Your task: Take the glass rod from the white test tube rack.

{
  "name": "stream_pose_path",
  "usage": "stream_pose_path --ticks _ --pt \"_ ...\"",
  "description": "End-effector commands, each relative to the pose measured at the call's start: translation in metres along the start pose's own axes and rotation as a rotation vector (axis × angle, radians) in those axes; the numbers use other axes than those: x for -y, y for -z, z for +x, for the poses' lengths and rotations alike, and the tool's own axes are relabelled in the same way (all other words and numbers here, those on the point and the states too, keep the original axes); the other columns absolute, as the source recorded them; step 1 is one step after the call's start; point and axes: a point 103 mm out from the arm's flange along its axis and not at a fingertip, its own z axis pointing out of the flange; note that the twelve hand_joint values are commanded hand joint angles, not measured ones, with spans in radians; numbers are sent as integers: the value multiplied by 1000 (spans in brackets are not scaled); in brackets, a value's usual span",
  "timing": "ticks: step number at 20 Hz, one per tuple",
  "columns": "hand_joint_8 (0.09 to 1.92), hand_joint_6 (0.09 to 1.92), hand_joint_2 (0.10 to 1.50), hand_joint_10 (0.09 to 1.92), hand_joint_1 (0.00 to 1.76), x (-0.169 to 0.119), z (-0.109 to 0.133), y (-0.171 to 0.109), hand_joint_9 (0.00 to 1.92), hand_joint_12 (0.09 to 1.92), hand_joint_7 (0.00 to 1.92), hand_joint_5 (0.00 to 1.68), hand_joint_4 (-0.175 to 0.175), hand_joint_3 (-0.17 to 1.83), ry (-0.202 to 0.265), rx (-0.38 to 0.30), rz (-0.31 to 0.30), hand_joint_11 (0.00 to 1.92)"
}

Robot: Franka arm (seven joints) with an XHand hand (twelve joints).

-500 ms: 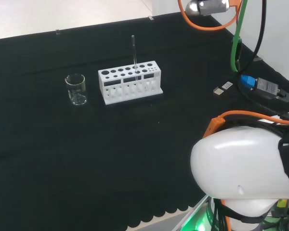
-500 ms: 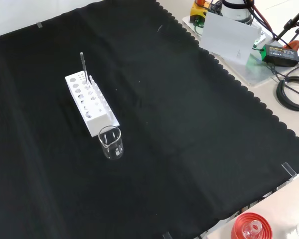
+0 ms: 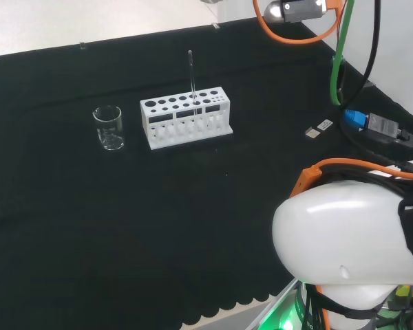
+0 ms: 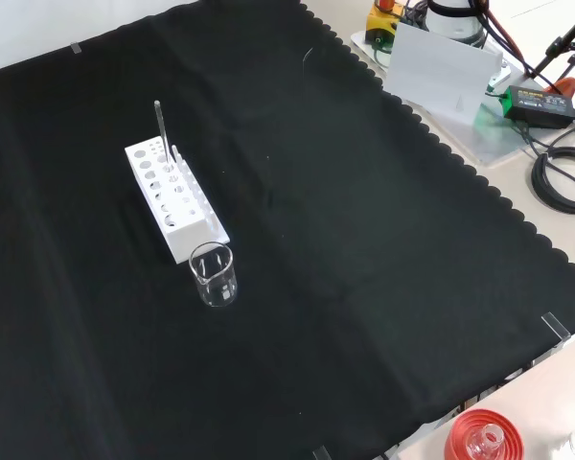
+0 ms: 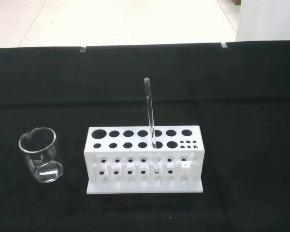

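We saw the glass rod (image 5: 150, 121) upright in the white rack (image 5: 144, 159) at frame centre, a beaker (image 5: 39, 155) just left; our hand's state we could not tell.

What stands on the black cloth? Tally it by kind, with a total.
Rack: 1
Rod: 1, upright in the rack
Beaker: 1, apart from the rack
Total: 3
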Motion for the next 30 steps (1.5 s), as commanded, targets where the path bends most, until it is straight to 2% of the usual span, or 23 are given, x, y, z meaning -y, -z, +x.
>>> stream_pose_path --ticks 1,5,8,13,14,15,16,18,30 --pt "376 87 866 699 399 -3 0 -3 0 1147 0 40 26 297 -2 -9 -1 0" --pt "506 87 878 843 401 -8 -1 -6 77 1403 19 69 17 272 11 -21 -17 0" --pt "613 87 881 877 397 -15 -1 -9 151 1496 64 94 11 269 20 -31 -10 23" --pt "695 87 882 889 384 -30 1 -11 222 1501 140 120 5 270 25 -27 1 80" --pt "703 87 882 890 384 -32 3 -11 231 1501 149 125 4 270 -18 37 -17 88" --pt "709 87 882 892 383 -34 9 -11 241 1501 157 129 3 270 -30 58 -21 95" --pt "713 87 882 893 383 -37 4 -11 249 1501 164 133 2 271 4 11 -6 100" --pt "721 87 882 894 383 -46 3 -13 261 1500 176 139 0 271 26 -20 16 109" --pt "749 87 893 887 365 -104 11 -24 291 1490 220 166 4 277 72 -3 46 121"
